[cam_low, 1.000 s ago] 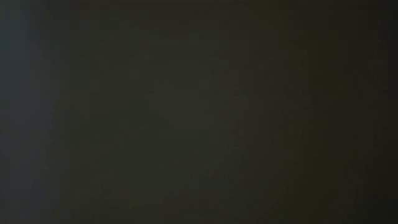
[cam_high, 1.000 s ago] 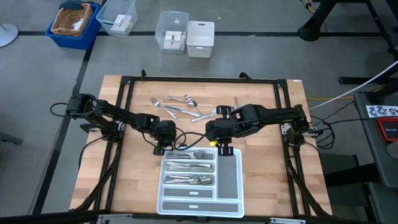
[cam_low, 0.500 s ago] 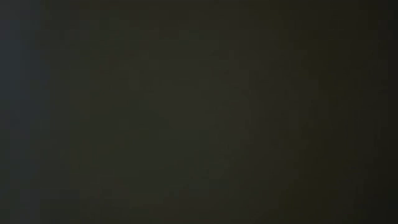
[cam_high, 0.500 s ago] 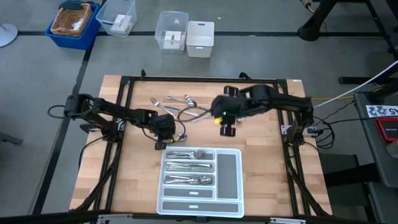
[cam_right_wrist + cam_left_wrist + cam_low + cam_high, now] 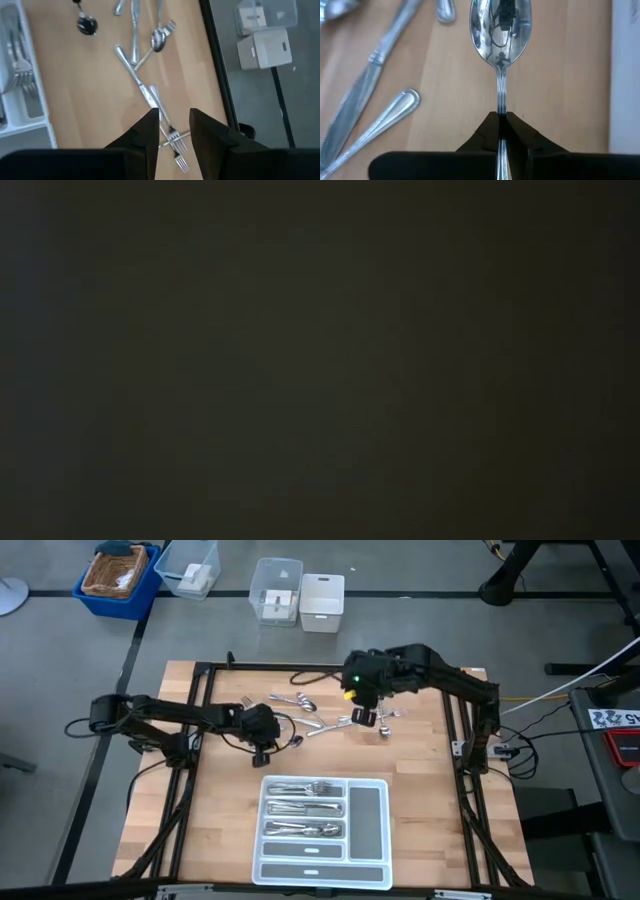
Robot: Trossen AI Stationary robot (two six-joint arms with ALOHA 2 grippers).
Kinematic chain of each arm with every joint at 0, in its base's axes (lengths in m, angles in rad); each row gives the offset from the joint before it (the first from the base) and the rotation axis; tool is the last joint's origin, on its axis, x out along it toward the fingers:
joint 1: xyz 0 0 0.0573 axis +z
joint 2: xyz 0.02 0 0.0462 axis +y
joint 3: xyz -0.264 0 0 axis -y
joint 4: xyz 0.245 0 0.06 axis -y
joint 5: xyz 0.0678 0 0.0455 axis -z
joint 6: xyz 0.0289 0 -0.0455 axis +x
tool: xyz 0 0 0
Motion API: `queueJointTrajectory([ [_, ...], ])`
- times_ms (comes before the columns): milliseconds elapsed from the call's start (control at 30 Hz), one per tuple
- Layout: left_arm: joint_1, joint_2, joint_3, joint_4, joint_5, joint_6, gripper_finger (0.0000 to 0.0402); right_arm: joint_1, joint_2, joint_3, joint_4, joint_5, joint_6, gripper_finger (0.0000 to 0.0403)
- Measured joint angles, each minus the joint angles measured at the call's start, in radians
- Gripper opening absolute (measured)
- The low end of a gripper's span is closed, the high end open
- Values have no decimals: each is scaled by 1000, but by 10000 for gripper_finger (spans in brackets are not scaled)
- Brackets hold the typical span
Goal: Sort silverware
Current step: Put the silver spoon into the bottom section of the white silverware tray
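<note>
My left fingers [image 5: 501,131] are clenched on a spoon [image 5: 500,30] by its thin handle, near the loose silverware [image 5: 300,705] at the back of the desk [image 5: 420,800]. My right fingers [image 5: 174,131] hang released above a fork [image 5: 176,140]. The grip is narrow, so I judge the spoon could pivot or slip on the way to the tray [image 5: 371,815], or land in the wrong slot.

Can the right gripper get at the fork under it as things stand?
Probably yes. The right gripper hangs open above the fork, whose tines show between its fingers with nothing over them. A knife lies close by and could be nudged. The left gripper, shut on a spoon, is well clear.
</note>
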Motion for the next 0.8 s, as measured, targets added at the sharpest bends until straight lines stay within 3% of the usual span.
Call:
queueJointTrajectory([
  [333, -76, -144, 1, 97, 60, -211, 4, -138, 0, 0, 0, -49, -48, 111],
  [600, -281, -147, 2, 342, 116, -374, 7, -234, 0, 0, 22, -70, -44, 111],
  [800, -448, -142, 2, 412, 94, -437, 4, -281, 6, 0, 132, -70, 47, 111],
])
